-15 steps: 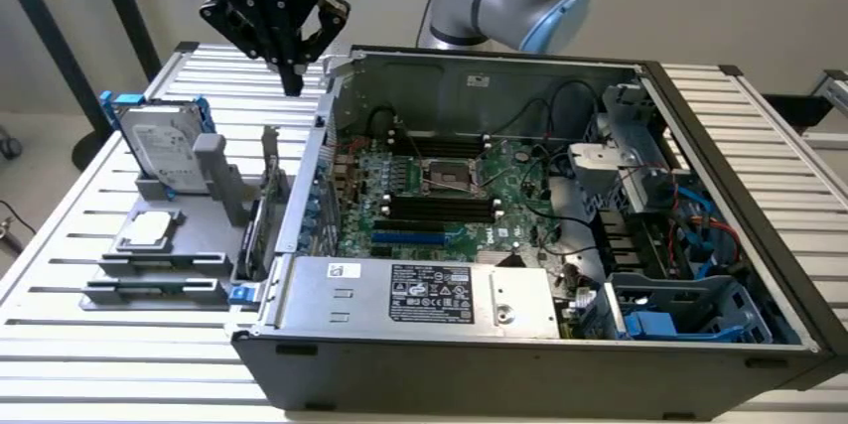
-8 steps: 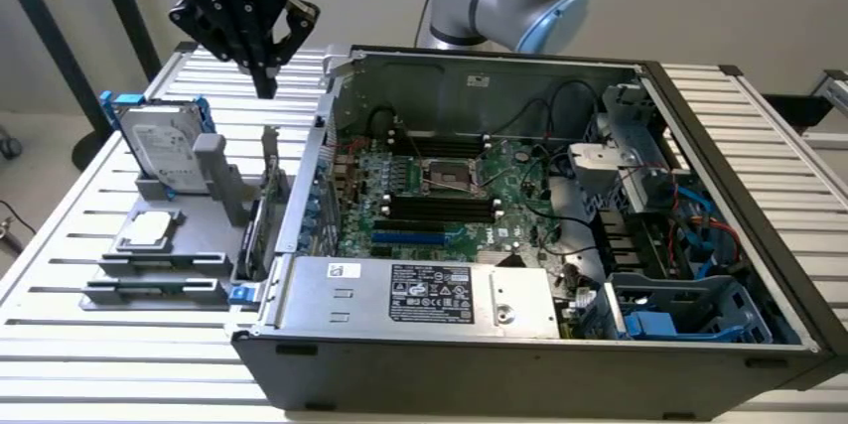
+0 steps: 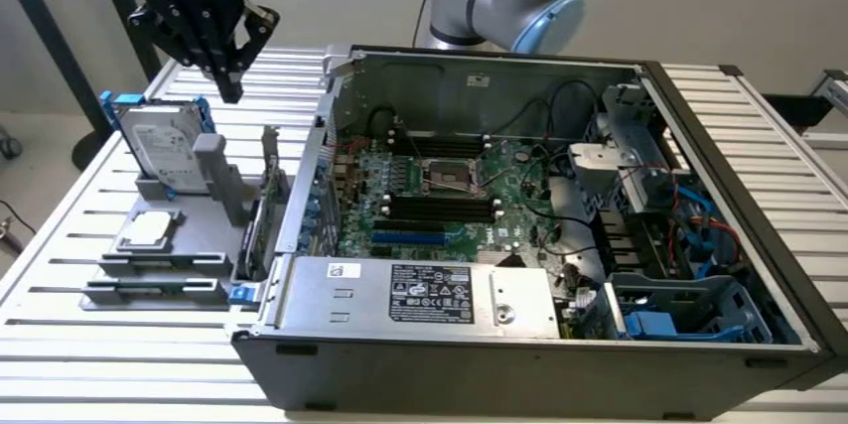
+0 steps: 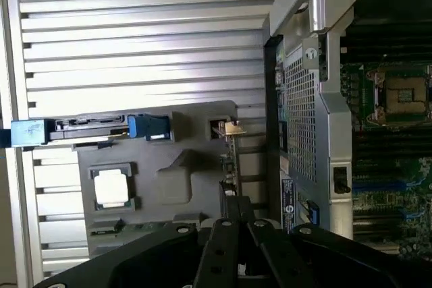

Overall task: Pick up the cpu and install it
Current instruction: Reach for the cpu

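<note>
We count one cpu (image 3: 146,229) (image 4: 112,187), lying flat in a recess of the single grey holder (image 3: 222,204) near the surface's (image 3: 73,208) edge at the exterior view's left, just beside the one upright hard drive (image 3: 166,151). One tool (image 3: 229,82) (image 4: 233,224), clenched on nothing, hovers above that drive. One open computer case (image 3: 530,359) holds one bare socket (image 3: 451,178).

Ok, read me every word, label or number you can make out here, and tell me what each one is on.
"ROBOTIQ", upside down, on the gripper, on its black body.
Black label on the power supply: print too small to read.
White sticker beside it: unreadable.
Label on the case wall, wrist view: blurred.
The cpu: no legible marking.
</note>
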Robot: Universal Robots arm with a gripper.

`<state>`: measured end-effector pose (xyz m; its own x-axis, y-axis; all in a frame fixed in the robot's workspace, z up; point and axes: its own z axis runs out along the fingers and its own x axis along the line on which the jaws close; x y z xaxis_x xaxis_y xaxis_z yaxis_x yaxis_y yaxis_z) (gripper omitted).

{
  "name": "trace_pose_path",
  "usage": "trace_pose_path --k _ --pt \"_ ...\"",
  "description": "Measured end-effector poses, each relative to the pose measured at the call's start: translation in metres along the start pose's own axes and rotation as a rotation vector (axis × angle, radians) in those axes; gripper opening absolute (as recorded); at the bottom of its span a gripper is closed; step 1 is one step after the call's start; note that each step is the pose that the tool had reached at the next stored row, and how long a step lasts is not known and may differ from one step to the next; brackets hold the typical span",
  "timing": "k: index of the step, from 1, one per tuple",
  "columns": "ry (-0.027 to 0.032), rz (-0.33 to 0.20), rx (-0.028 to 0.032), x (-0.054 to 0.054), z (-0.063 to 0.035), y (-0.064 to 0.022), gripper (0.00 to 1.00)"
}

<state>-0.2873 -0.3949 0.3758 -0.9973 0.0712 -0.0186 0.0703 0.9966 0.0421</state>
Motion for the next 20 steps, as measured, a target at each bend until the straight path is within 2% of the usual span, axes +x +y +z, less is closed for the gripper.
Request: trace_pose_path --k 20 --pt "-0.0010 0.000 0.0147 0.091 0.0154 -0.0049 0.11"
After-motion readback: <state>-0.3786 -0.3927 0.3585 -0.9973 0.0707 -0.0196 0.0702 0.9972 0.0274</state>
